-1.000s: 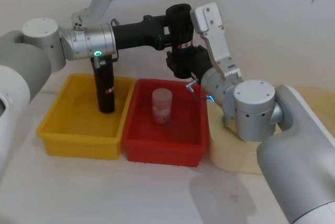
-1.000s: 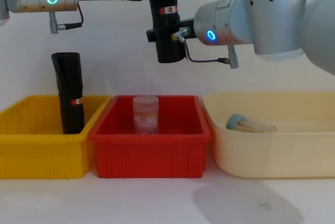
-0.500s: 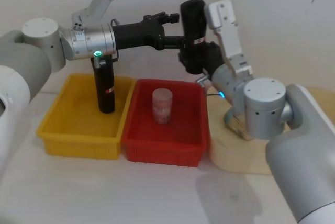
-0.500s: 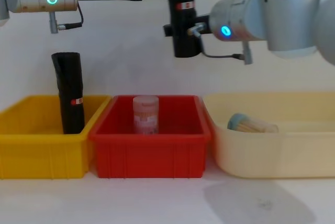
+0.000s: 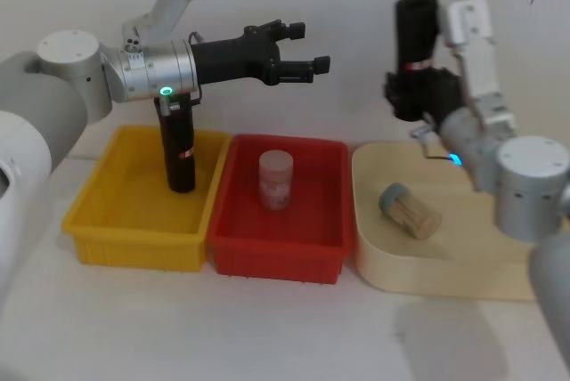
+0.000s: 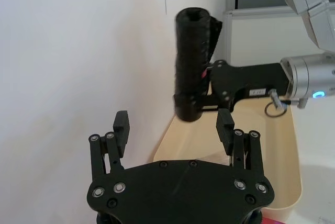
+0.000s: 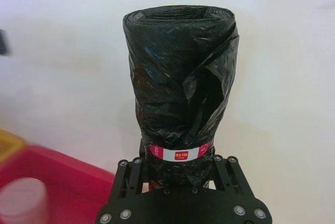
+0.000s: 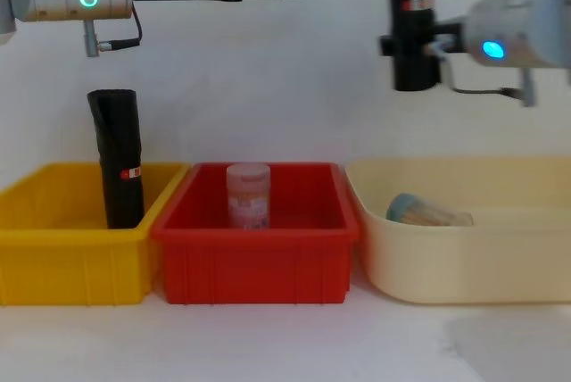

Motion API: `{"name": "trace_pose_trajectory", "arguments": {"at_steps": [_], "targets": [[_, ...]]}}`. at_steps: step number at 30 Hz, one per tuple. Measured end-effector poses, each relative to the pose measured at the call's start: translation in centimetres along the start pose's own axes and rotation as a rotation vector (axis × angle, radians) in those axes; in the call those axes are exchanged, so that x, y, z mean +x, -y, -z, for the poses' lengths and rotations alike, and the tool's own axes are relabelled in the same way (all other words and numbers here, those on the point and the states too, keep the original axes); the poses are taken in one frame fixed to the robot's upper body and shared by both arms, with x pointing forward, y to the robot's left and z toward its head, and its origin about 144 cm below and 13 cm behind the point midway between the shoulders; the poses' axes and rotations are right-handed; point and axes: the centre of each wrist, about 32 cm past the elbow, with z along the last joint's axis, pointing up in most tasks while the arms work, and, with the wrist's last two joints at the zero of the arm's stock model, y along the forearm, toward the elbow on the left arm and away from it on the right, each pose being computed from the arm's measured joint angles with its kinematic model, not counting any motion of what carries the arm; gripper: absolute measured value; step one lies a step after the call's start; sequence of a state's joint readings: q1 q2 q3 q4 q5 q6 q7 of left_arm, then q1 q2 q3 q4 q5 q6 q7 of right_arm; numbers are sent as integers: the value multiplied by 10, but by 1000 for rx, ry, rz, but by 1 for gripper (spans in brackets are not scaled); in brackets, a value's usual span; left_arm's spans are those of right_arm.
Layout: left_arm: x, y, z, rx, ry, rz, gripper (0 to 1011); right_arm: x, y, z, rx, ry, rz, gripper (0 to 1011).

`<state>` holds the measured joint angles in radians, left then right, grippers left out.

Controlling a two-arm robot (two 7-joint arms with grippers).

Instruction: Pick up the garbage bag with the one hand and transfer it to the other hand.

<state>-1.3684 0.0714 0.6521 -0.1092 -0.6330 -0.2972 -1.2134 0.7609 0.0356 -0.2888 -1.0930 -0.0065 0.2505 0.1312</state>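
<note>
- My right gripper (image 5: 417, 96) clamps the garbage bag (image 5: 416, 32) upright above the cream bin (image 5: 463, 279).
- My left gripper (image 5: 307, 52) hangs spread, empty, over the red bin (image 5: 276, 256).
- A second black roll (image 5: 177, 145) stands in the yellow bin (image 5: 134, 239).
- The red-and-white band's print is unreadable.

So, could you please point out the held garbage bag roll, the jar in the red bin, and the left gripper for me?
held garbage bag roll (image 7: 180, 77): right wrist view, on the black plastic above its label band.
jar (image 5: 275, 180): head view, on its side wall.
left gripper (image 5: 303, 52): head view, midway between its fingertips.
</note>
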Motion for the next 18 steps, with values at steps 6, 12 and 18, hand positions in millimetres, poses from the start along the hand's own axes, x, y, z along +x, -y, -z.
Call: {"name": "trace_pose_trajectory", "arguments": {"at_steps": [6,12,18], "targets": [[0,0,0,0,0,0,1001,34,21,16,-8,8,27,565],[0,0,0,0,0,0,1001,59,39,28,-17,19,37,565],[0,0,0,0,0,0,1001,74,51,36,-24,28,37,587]]}}
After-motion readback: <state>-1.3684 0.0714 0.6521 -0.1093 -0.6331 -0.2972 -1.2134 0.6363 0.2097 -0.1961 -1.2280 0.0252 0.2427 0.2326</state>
